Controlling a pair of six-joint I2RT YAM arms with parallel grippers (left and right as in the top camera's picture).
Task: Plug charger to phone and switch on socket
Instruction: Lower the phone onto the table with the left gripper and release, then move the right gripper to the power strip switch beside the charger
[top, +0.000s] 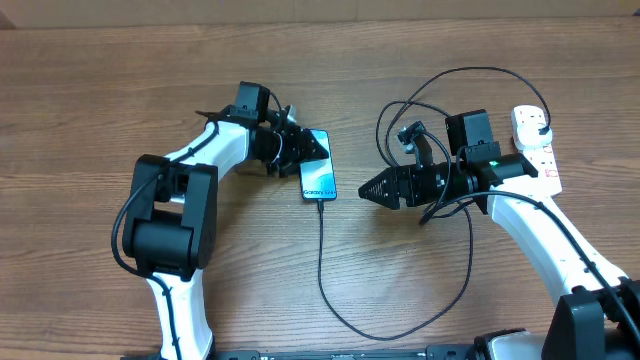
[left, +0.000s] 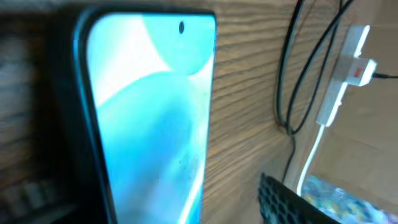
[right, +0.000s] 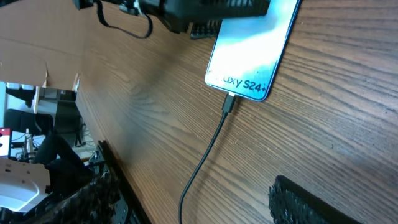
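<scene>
The cable sits plugged into the phone, mid-bench. The right claw beside the phone hangs spread and empty. I'd send it to the power strip, far right of the phone, pressing a red switch squarely. Left claw at the phone's top: grip unclear.

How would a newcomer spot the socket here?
On the table, go to the right side. The socket is the white strip lying there; red switches and a thick white cord set it apart from the thin black charger looping nearby.
</scene>
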